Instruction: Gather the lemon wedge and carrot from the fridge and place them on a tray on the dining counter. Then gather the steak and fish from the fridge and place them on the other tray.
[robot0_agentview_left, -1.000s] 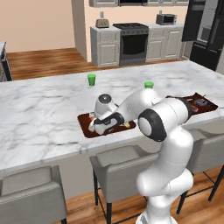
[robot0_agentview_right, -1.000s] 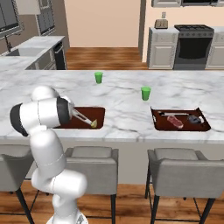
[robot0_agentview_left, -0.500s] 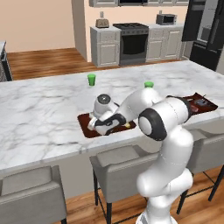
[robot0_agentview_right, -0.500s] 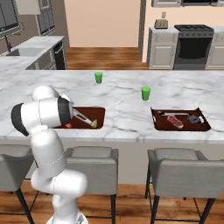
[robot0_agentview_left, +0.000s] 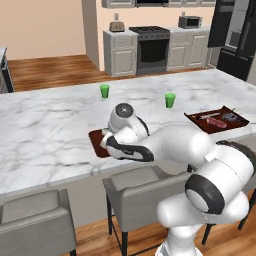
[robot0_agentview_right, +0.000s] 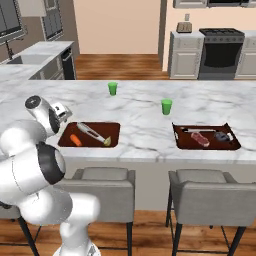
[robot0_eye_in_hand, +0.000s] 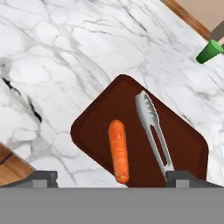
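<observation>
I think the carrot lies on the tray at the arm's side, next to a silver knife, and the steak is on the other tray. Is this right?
Not quite: the silver thing beside the carrot is tongs, not a knife, as the hand view shows. The rest holds: the carrot lies on the near tray, and the steak is on the other tray.

Dining counter: polished white marble with grey veining, smooth and faintly glossy, spreading on every side beneath the gripper. Tray directly ahead of the fingertips: dark reddish-brown, matt, smooth, with rounded corners. Carrot lying on it between the fingertips: orange, dull, slightly uneven skin. Tongs just beside the carrot: pale silver metal with a soft sheen. Cup far beyond the tray: green, plastic-looking, smooth. Floor below the counter edge beside the gripper: warm brown wood planks.
</observation>
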